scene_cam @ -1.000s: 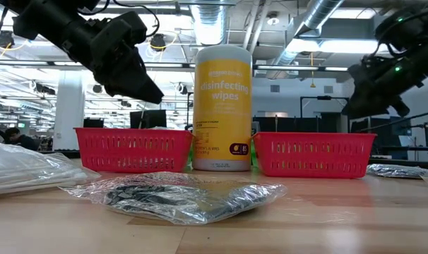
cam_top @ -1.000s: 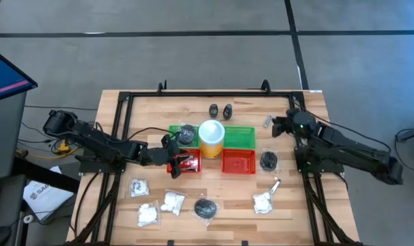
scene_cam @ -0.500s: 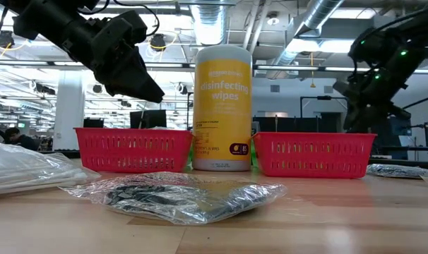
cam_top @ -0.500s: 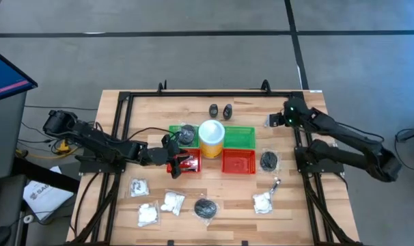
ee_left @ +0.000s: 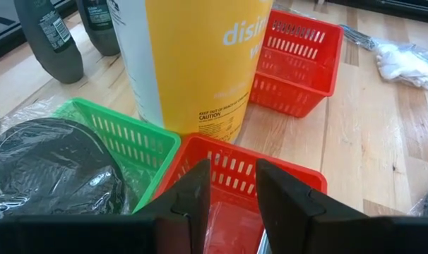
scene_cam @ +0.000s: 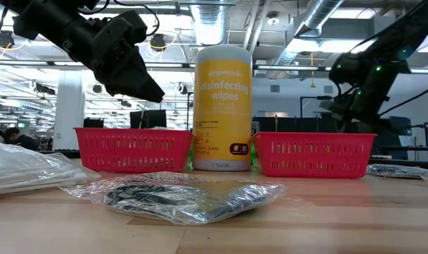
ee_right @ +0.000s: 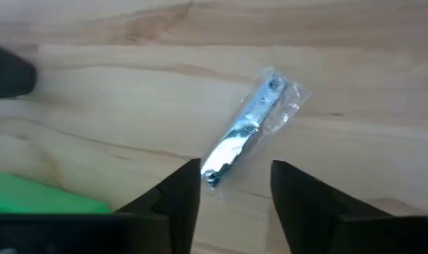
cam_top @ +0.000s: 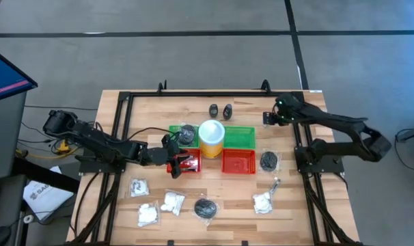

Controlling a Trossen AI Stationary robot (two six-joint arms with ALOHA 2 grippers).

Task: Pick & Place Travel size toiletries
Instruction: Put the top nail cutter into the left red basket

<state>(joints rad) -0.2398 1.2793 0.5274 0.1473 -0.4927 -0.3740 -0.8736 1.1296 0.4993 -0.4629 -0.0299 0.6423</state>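
The right pincer point(ee_right: 229, 185) is hanging open and empty above the small silvery nail clipper – lining up a grab, probably. The left pincer point(ee_left: 233, 185) is hovering part-open, apparently empty, over the red tray point(ee_left: 221, 166).

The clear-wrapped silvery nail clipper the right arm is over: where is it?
In the high view, the silvery nail clipper lies on bare wood at the table's far right, beyond the green tray, under the right tool.

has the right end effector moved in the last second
Yes. The right end effector has come down toward the table and now hovers over a small silvery nail clipper.
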